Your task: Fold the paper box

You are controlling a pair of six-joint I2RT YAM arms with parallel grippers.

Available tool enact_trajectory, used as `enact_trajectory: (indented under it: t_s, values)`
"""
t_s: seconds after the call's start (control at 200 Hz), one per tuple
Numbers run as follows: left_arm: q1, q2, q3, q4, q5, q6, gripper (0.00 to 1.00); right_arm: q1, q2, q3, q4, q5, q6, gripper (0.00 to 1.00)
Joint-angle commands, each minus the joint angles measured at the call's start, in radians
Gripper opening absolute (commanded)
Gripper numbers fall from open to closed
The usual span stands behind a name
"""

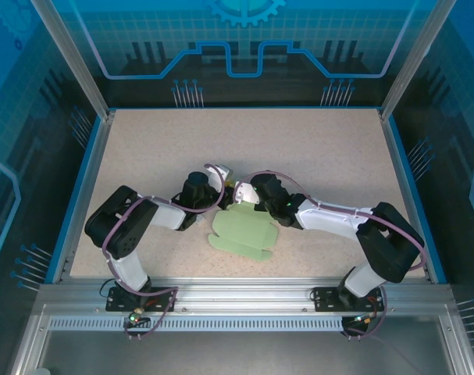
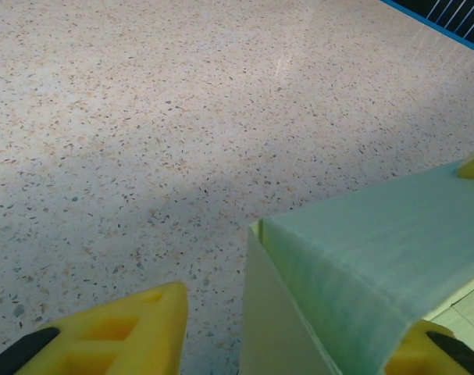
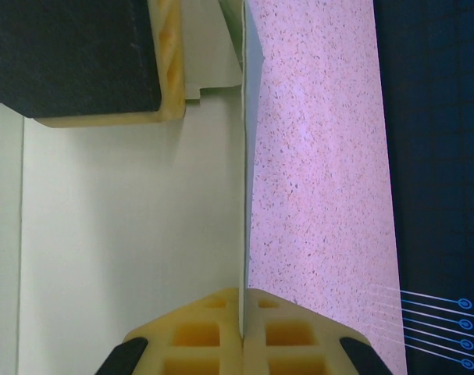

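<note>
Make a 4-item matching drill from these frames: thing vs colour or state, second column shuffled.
Things:
1. box
2. left hand
3. right hand
4. table

Colour or state:
A. speckled beige
B. shut on a thin panel edge
C. open, a folded flap between its fingers
D. pale green

Pairs: 1-D, 2-C, 3-B, 4-A
</note>
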Motion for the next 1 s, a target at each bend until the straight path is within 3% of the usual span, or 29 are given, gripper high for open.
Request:
enact_trajectory:
  t_s: [0.0, 0.175, 0.415, 0.62, 0.996]
  values:
    - [0.029, -0.036, -0.014, 0.017, -0.066, -0.003, 0.43, 0.008, 0.021, 0.002, -0.093, 0.031, 0.008, 0.01]
    - [0.03, -0.045, -0.02, 0.01, -0.101, 0.004, 0.33, 0.006, 0.022, 0.004, -0.093, 0.042, 0.006, 0.01]
    - [0.031, -0.05, -0.026, -0.004, -0.139, 0.026, 0.28, 0.007, 0.029, 0.009, -0.095, 0.055, 0.006, 0.01]
    - [0.031, -0.052, -0.023, -0.007, -0.08, 0.011, 0.42, 0.007, 0.035, 0.016, -0.1, 0.058, 0.007, 0.01]
    - [0.032, -0.073, -0.028, -0.028, -0.032, -0.02, 0.52, 0.003, 0.043, 0.015, -0.097, 0.058, 0.006, 0.01]
